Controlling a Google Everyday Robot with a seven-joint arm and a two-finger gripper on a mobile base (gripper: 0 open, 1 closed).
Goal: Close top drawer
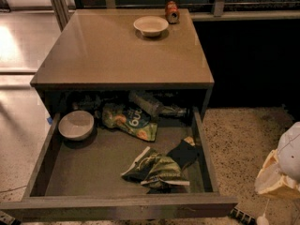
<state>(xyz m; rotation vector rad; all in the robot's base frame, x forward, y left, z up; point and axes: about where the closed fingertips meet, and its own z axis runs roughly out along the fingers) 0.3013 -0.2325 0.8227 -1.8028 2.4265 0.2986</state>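
The top drawer (117,206) of the grey-brown cabinet is pulled far out toward me, its flat front along the bottom of the camera view. Inside lie a white bowl (76,124) at the back left, a green snack bag (129,121), a plastic bottle (150,104) on its side, a crumpled green bag (157,170) and a black packet (185,153). My gripper (280,172), white and cream, is low at the right edge, to the right of the drawer's right wall and apart from it.
On the cabinet top (108,55) stand a white bowl (150,25) and a small red can (172,11) near the back edge. Speckled floor (243,139) lies to the right, shiny floor (18,55) to the left. A railing runs behind.
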